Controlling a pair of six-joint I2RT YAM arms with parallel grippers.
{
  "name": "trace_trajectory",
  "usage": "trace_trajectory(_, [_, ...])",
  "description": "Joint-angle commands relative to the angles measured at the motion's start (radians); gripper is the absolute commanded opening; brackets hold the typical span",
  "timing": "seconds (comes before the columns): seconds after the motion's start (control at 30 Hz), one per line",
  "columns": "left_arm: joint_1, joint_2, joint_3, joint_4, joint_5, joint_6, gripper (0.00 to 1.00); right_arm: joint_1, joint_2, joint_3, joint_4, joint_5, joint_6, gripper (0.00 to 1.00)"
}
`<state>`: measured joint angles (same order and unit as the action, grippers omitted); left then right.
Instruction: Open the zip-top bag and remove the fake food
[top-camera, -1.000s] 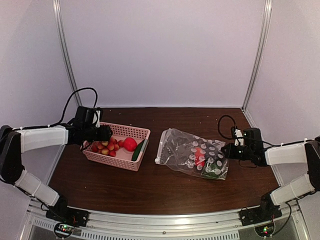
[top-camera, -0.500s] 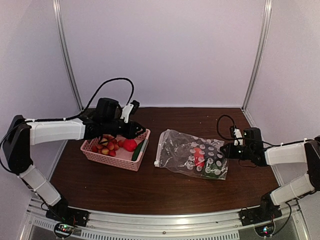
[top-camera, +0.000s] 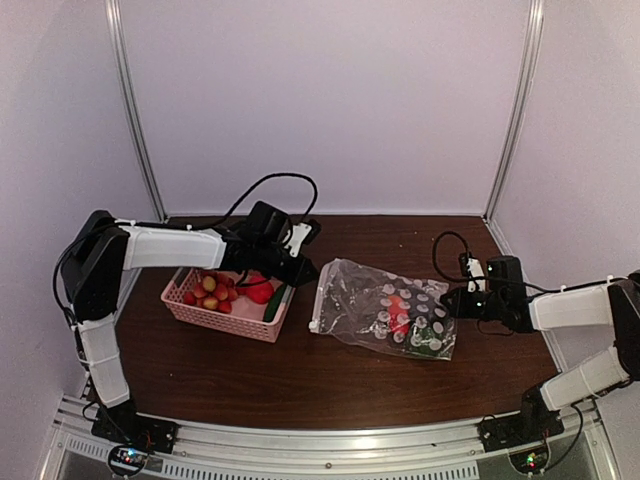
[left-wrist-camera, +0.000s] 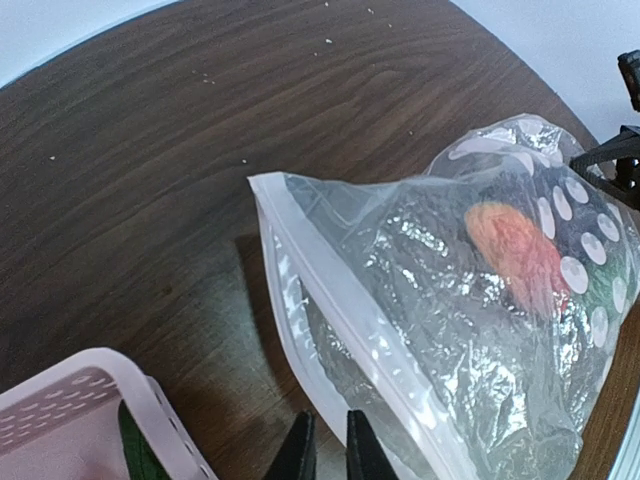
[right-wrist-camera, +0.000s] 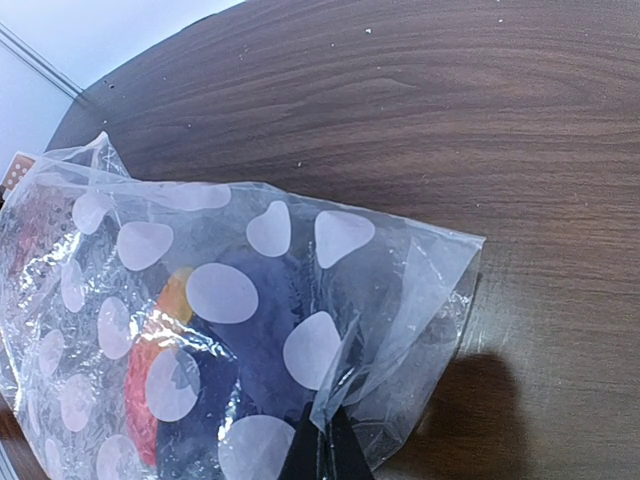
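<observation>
The zip-top bag (top-camera: 385, 310) lies flat on the table, clear with white dots, its white zip strip (left-wrist-camera: 330, 300) facing left. Inside it, fake food shows as a red piece (top-camera: 400, 308) (left-wrist-camera: 515, 250) (right-wrist-camera: 150, 390) with dark and green shapes beside it. My left gripper (top-camera: 308, 272) (left-wrist-camera: 328, 450) hovers just left of the zip edge, all but shut with a thin slit and nothing in it. My right gripper (top-camera: 450, 300) (right-wrist-camera: 322, 440) is shut on a fold of the bag (right-wrist-camera: 200, 300) at its right corner.
A pink perforated basket (top-camera: 225, 325) (left-wrist-camera: 70, 400) stands left of the bag, under my left arm. It holds small red and yellow fruits, a red tomato (top-camera: 260, 290) and a green cucumber (top-camera: 277, 300). White walls and metal posts close off the back and sides.
My left arm has swung right from the basket's left end, across the basket, to the bag's zip edge, and its jaws have narrowed. The right arm and the bag have stayed put.
</observation>
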<state>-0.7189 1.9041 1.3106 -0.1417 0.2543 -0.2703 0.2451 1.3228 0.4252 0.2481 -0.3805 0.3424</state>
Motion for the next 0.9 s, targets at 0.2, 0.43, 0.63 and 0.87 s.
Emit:
trace_trajectory(0.2, [-0.074, 0.075, 0.085, 0.012, 0.186, 0.056, 0.09, -0.004, 0.022, 0.004, 0.003, -0.002, -0.004, 0.0])
trace_trajectory(0.43, [-0.123, 0.131, 0.076, 0.113, 0.306, 0.037, 0.14, -0.002, 0.022, -0.014, 0.048, -0.045, 0.016, 0.0])
trace_trajectory(0.63, [-0.164, 0.2, 0.073, 0.225, 0.343, -0.021, 0.15, 0.006, 0.035, -0.021, 0.082, -0.077, 0.033, 0.0])
trace_trajectory(0.87, [-0.195, 0.292, 0.112, 0.304, 0.316, -0.123, 0.22, 0.019, 0.061, -0.053, 0.145, -0.095, 0.091, 0.0])
